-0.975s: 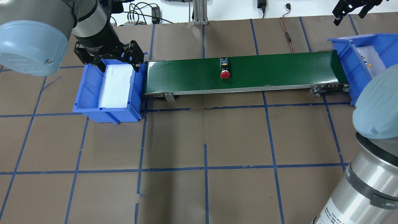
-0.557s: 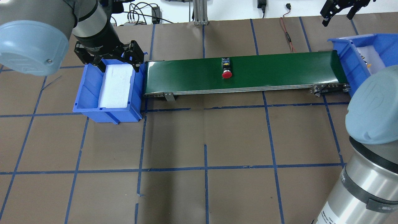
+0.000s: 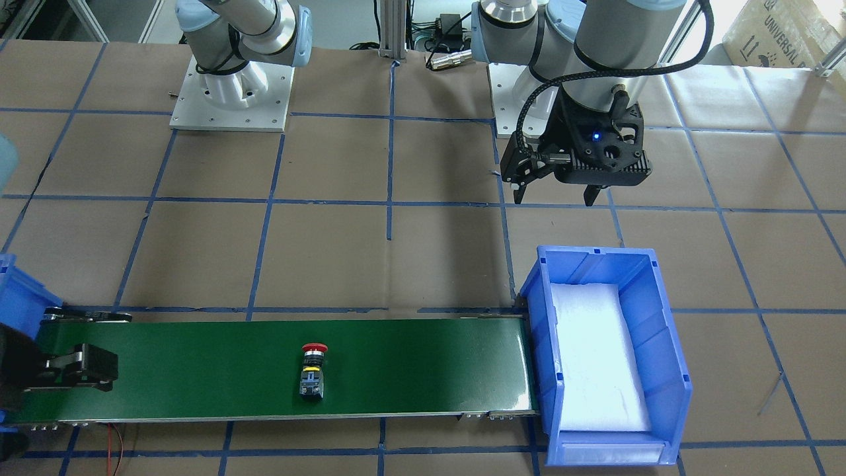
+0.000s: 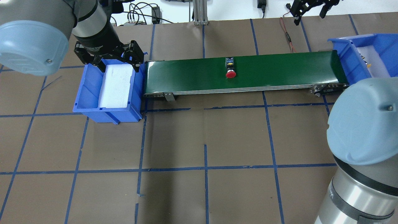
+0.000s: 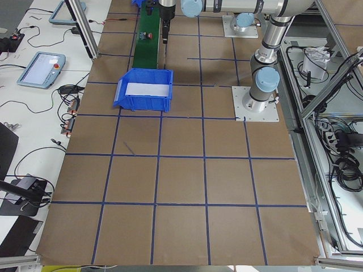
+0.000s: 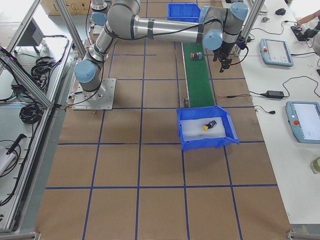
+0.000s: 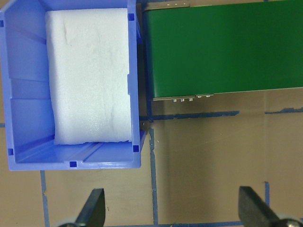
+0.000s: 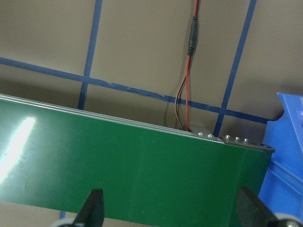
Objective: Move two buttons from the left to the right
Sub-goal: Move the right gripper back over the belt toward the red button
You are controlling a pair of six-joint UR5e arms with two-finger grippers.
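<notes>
From overhead: caught the red button [image 4: 230, 68] lying on its side about midway along the green belt [image 4: 279, 71], cap toward the robot. Seemed to place the left gripper [image 4: 115, 64] over the far end of the left bin [image 4: 88, 90], jaws spread, nothing between them. Kept the right gripper [image 4: 308, 16] at the top edge, beyond the belt, also spread and empty. Gave only a yellow glint inside the right bin [image 4: 348, 56].

From the front: put the left gripper above bare counter [image 3: 330, 251] instead, on the robot's side of the left bin and apart from it, which the overhead angle hid. Showed white foam [image 3: 598, 357] lining that bin. Confirmed the red button near mid-belt.

From the right end: alone revealed the yellow button [image 6: 209, 125], resting on the foam in the right bin at the belt's end. Set the right gripper just beside the belt's outer edge, near the red button, not touching it.

From the left end: too far and small to judge either gripper.

From the left wrist: looked down on the left bin and the belt's end, with both fingertips [image 7: 94, 208] at the bottom corners, wide apart.

From the right wrist: showed the belt, a red-and-black wire [image 8: 189, 71] on the counter beyond it, and a corner of the right bin, fingertips again wide apart.
</notes>
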